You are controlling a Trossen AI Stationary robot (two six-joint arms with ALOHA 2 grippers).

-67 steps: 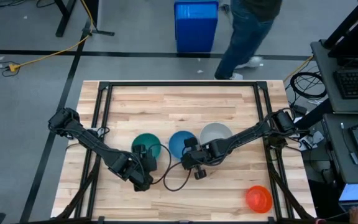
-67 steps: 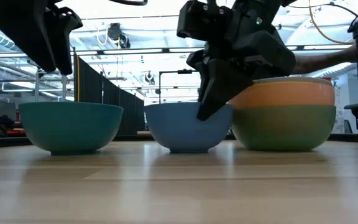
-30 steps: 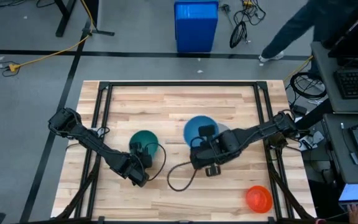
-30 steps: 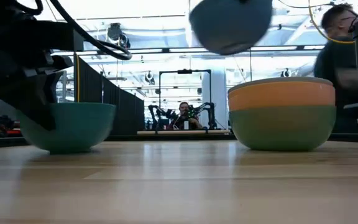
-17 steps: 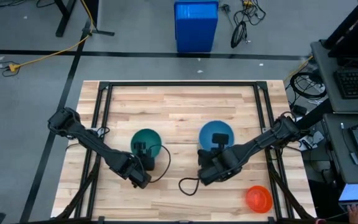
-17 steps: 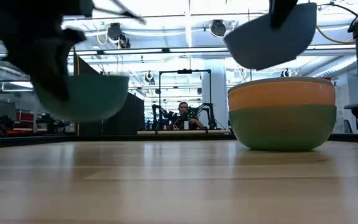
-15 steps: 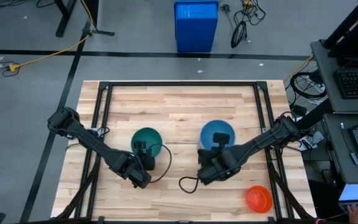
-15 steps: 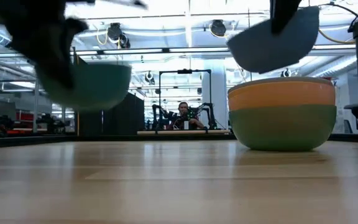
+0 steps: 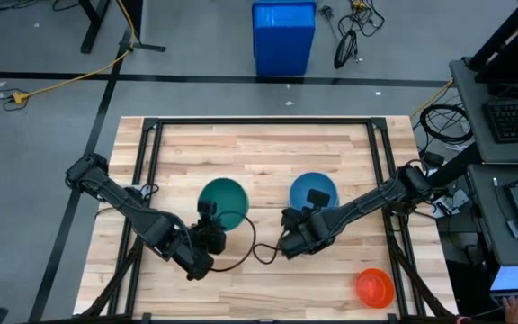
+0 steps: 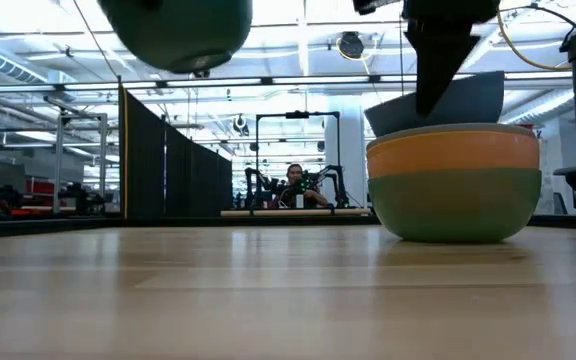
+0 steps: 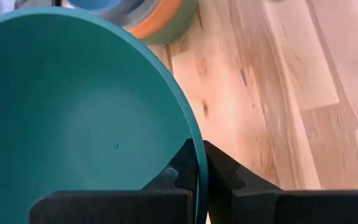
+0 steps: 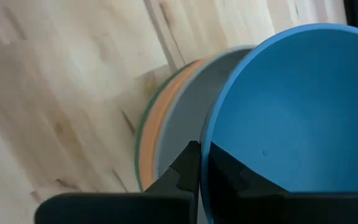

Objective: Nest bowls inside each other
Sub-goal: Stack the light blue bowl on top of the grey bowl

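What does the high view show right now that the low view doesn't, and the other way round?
Only the high view: the red-orange bowl alone near the table's front right corner, and the left gripper pinching the teal bowl by its rim.

Only the low view: the stack's layers, an orange bowl nested in a sage green bowl, and the teal bowl hanging clear above the table.

Both: the blue bowl, held in the right gripper, over the stack.
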